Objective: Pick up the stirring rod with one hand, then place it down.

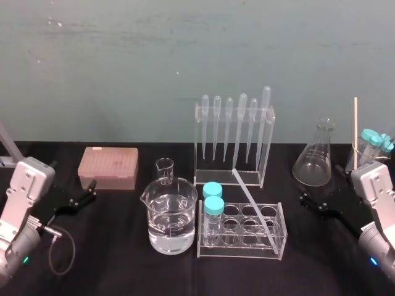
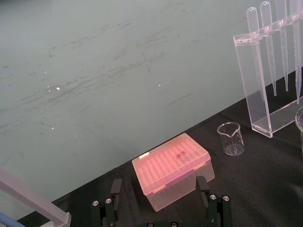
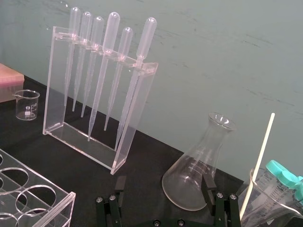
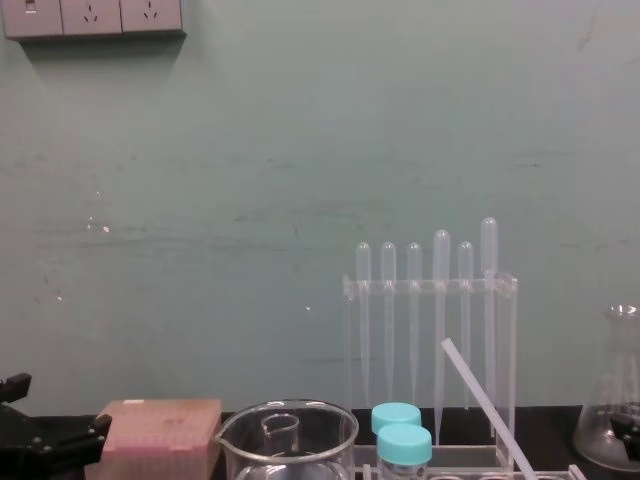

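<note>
Both left gripper (image 2: 159, 183) and right gripper (image 3: 164, 181), jaws apart; stirring rod (image 1: 252, 198), lower end faint.

Glossy clear labware stands on a matt black tabletop (image 1: 123, 259). The stirring rod (image 1: 253, 200) looks smooth and frosted, translucent whitish glass or plastic. Just ahead of the left gripper's (image 2: 159, 187) spread matt black fingers (image 2: 116, 189) sits a pink tip box (image 2: 173, 163) of cloudy satin plastic. Beyond the right gripper's (image 3: 163, 185) parted fingers (image 3: 207, 183), a conical flask (image 3: 194, 165) gleams like glass near a clear acrylic pipette stand (image 3: 137, 113). A thin stick (image 3: 259, 161) looks like pale matt wood.
</note>
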You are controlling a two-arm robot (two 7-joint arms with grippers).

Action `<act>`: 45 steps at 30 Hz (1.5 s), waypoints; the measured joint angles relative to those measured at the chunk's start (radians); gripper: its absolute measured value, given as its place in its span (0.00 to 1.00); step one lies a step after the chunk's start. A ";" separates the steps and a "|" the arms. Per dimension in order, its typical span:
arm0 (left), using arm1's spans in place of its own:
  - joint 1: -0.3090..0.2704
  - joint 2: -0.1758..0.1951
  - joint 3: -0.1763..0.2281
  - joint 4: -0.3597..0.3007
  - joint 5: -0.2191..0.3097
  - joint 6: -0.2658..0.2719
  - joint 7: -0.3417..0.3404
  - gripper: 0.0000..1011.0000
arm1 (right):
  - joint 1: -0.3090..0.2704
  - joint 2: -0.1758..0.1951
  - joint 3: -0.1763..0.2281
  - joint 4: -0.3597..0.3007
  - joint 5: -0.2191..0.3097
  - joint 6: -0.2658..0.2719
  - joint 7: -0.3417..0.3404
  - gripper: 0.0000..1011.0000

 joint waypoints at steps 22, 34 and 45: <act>0.000 0.000 0.000 0.000 0.000 0.000 0.000 0.99 | 0.000 0.000 0.000 0.000 0.000 0.000 0.000 0.99; 0.000 0.000 0.000 0.000 0.000 0.000 0.000 0.99 | -0.007 0.000 0.011 -0.005 -0.005 -0.011 -0.001 0.99; 0.000 0.000 0.000 0.000 0.000 0.000 0.000 0.99 | -0.041 0.029 0.044 -0.095 -0.019 -0.237 0.095 0.99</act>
